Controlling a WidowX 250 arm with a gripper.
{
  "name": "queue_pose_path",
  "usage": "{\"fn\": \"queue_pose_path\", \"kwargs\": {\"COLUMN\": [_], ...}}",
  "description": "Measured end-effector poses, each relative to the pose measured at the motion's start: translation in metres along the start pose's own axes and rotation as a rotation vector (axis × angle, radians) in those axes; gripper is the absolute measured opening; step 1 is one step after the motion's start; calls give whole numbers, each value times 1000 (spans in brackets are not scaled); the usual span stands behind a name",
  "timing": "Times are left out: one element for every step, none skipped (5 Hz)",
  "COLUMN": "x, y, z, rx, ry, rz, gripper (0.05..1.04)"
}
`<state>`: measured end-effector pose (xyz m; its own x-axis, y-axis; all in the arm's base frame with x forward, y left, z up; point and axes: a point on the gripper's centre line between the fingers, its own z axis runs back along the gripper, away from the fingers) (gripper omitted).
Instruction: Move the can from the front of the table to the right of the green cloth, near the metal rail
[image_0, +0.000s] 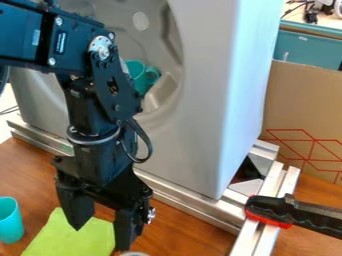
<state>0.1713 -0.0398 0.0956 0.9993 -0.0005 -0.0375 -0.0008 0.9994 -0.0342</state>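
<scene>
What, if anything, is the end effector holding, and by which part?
Nothing is held; the end effector hangs open over the green cloth.

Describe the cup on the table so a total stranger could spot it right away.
Find the wooden table in front of the big gray shell, then the lime-green cloth lying on it. Just left of that cloth is a teal cup; unlike the teal pieces up in the shell's hollow, it sits down on the wood.

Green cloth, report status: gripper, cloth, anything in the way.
Gripper open, nothing held, hanging by green cloth. Cloth spread on wooden table. Teal cup close beside cloth; pale round thing near gripper, mostly cut off.
</scene>
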Motion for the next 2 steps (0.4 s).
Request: {"fn": "queue_pose_path", "kwargs": {"x": [-2, -11], "y": [1, -19], "z": [-3, -12], "rx": [5, 80], "ry": [12, -13], "rz": [7, 32], "gripper": [1007, 1008]}}
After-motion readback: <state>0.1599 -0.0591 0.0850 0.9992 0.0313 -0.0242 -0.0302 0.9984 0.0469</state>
